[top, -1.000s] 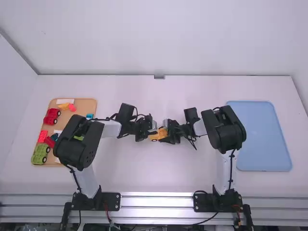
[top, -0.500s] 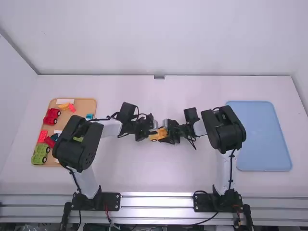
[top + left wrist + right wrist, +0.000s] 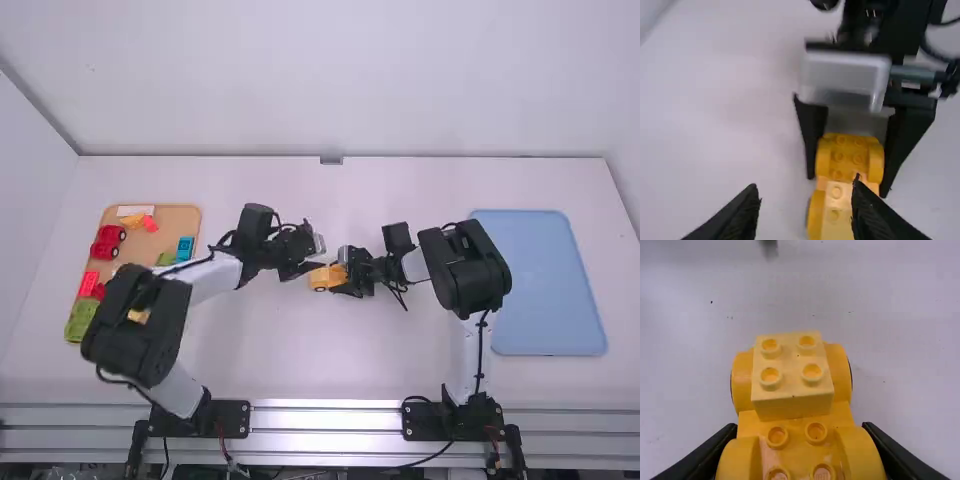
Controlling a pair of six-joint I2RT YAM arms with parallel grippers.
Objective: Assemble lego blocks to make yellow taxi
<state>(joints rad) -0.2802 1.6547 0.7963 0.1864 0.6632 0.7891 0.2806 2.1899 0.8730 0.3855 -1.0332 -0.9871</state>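
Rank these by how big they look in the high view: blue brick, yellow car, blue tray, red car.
1. Blue tray
2. Red car and yellow car, too alike to rank, the yellow one partly hidden
3. Blue brick

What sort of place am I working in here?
Probably a robotics lab workstation: the left arm and right arm stand at a white table with a tan tray of toy blocks.

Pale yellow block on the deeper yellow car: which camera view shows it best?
The right wrist view: the pale yellow block shows four studs clearly from above. The left wrist view cuts it at the bottom edge; the high view shows it very small.
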